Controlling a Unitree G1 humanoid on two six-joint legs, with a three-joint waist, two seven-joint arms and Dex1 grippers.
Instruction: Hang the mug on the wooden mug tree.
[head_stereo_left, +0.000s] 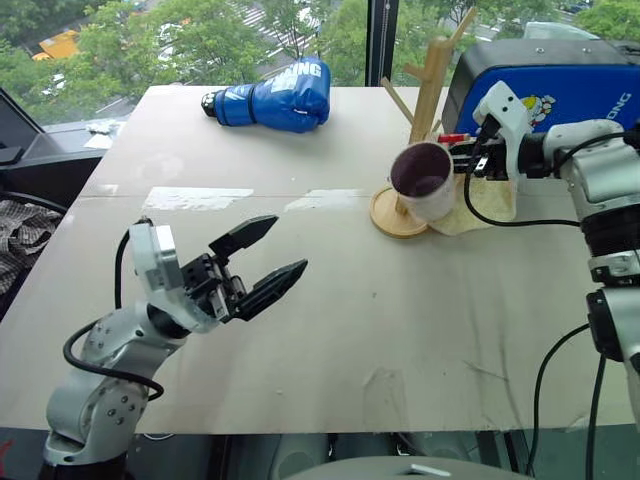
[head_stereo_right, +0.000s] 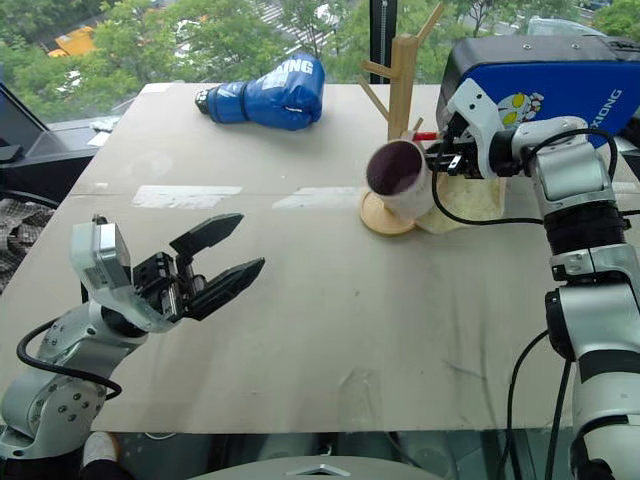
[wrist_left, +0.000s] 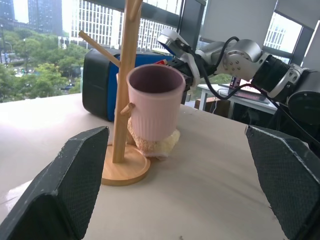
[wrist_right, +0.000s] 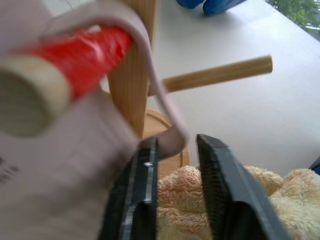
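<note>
So the white ceramic mug with the dark purplish inside hangs by its loop handle on a red-taped peg of the tall light-wood mug tree, off the beige worktop. Right end effector sits narrowly parted around the handle's lower end; left end effector hovers wide open, well apart.
</note>
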